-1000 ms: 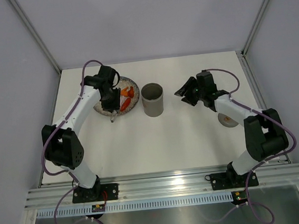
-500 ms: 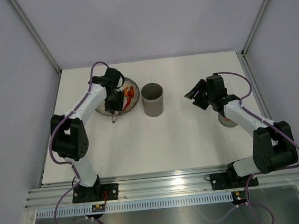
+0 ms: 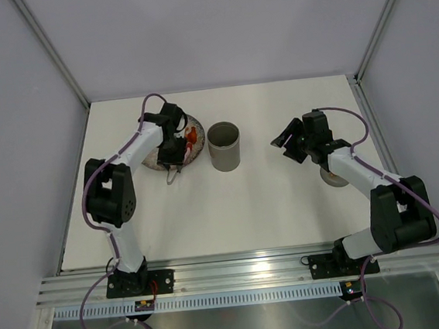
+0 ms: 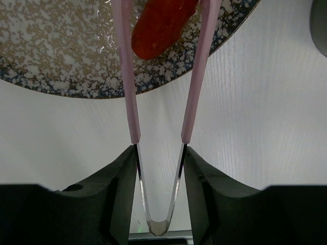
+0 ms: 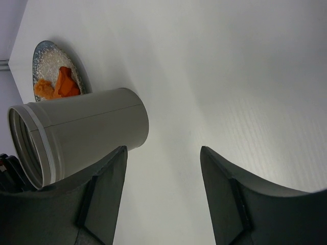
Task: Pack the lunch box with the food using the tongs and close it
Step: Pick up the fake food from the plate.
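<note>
Since a second ago, your left arm [image 3: 129, 154] has been folding in toward the plate [image 4: 51, 46]. Its black elbow joint is now sitting farther in from the left edge of the table [image 3: 270, 206], and its wrist is now hanging over the plate's right half. Your right arm [image 3: 356, 168] has been drawing back from the lunch box [image 3: 224, 147] and is holding the same pose as half a second ago.

Top view. The left arm is rising from its base, bending at the elbow and reaching forward and to the right, with the wrist turned down over the plate. The right arm is bending outward at the elbow and reaching in toward the left, its wrist well apart from the lunch box. The lunch box is standing upright and uncovered between the two wrists, just beside the plate's right rim. A small grey disc [image 3: 330, 177] is lying partly hidden under the right forearm.

Left wrist view. The left gripper [image 4: 159, 153] is clamping the tongs [image 4: 127, 87] near their joined end, one finger pressing on each arm. The two pink arms are spreading forward over the plate's rim. A red piece of food [image 4: 161, 25] is lying on the plate between them, and you cannot tell whether they are squeezing it.

Right wrist view. The right gripper [image 5: 163, 153] is standing spread and empty, facing the lunch box, with orange pieces [image 5: 57, 84] lying on the plate beyond.
</note>
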{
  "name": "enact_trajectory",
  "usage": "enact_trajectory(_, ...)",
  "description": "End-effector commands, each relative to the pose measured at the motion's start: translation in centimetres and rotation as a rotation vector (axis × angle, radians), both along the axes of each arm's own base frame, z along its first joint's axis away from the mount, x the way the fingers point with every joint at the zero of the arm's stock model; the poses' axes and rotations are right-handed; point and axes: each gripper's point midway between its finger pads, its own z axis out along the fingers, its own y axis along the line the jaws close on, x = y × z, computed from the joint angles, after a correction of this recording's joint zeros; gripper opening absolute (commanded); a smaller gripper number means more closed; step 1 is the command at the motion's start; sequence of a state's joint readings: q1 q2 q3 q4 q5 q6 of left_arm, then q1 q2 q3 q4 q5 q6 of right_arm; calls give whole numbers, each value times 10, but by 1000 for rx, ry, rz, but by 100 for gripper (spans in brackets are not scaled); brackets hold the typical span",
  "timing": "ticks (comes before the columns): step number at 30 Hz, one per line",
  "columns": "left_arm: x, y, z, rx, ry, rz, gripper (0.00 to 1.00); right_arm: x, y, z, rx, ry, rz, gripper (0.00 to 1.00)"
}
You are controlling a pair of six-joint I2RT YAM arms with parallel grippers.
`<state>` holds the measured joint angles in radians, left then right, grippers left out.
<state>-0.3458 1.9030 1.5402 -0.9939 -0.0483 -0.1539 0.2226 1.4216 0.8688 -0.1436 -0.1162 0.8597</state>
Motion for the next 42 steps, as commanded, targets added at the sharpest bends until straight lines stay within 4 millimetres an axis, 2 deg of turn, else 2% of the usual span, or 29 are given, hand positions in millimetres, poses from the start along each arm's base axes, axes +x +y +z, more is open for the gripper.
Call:
enact_trajectory(1, 11, -6, 7, -11, -36, -34, 43, 2, 2, 0, -6, -17, 15, 67)
enact_trajectory(8, 8, -7, -5, -5, -3, -29, 42, 4, 4, -4, 6, -10, 18, 68)
enact_trajectory(17, 9, -8, -5, 14, 3, -34, 45, 3, 5, -6, 13, -8, 17, 68)
enact_trajectory(24, 8, -13, -2, 13, 7, -43, 28, 1, 5, -3, 13, -16, 19, 68)
enact_trajectory(29, 4, -15, 13, 13, -21, -34, 10, 1, 4, 0, 17, -21, 14, 68)
enact_trajectory(30, -1, -17, 23, 2, -33, -41, 0, 0, 5, 0, 17, -23, 17, 68)
enact_trajectory(37, -17, -19, 44, -32, -72, -29, 0, -1, 4, -1, 25, -21, 11, 68)
enact_trajectory(42, -20, -15, 53, -33, -103, -11, 0, -2, 6, -1, 34, -22, 14, 68)
